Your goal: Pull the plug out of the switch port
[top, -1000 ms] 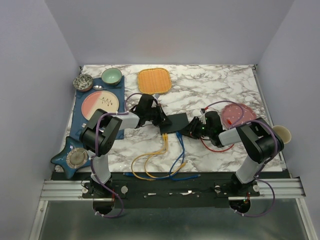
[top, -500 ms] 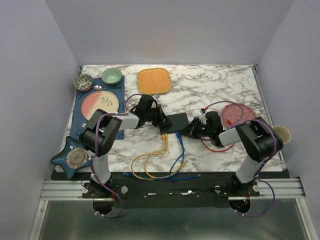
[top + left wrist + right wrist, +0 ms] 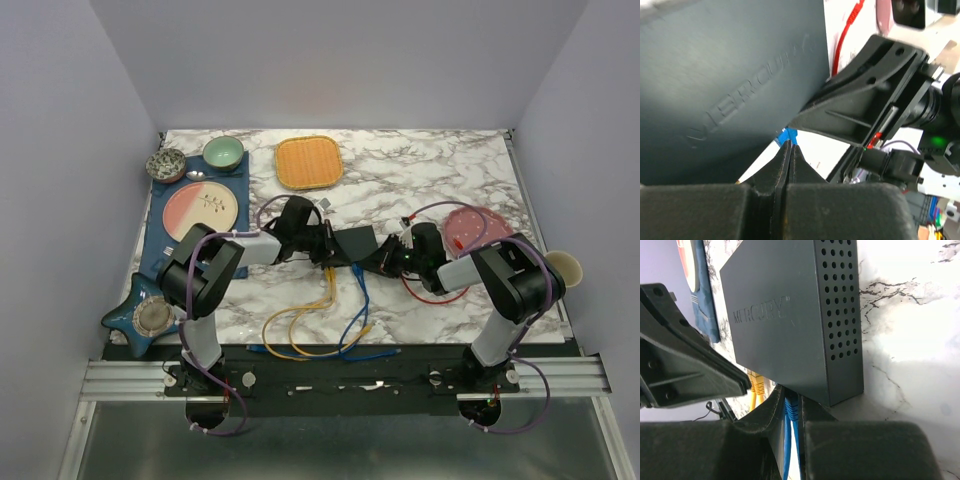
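The switch [image 3: 355,243] is a flat black box lying mid-table, with yellow cables [image 3: 325,290] and blue cables [image 3: 358,300] plugged into its near edge. My left gripper [image 3: 325,247] is shut and empty, its tips [image 3: 790,146] at the switch's [image 3: 730,75] left side near the ports. My right gripper [image 3: 376,262] is shut on a blue plug [image 3: 791,407] that sits in a port of the switch [image 3: 790,325]. Yellow plugs [image 3: 756,385] sit in the ports beside it. The left gripper's finger [image 3: 685,365] shows at the left of the right wrist view.
An orange mat [image 3: 308,161] lies behind the switch. A pink plate [image 3: 200,207], green bowl [image 3: 223,152] and star dish [image 3: 150,315] stand on the left. A pink dish [image 3: 470,228], red cable [image 3: 430,292] and cup [image 3: 562,266] are on the right. Loose cable ends [image 3: 300,350] lie near the front edge.
My left gripper has moved a little to the right, closer against the switch. The right gripper has stayed on the blue plug.
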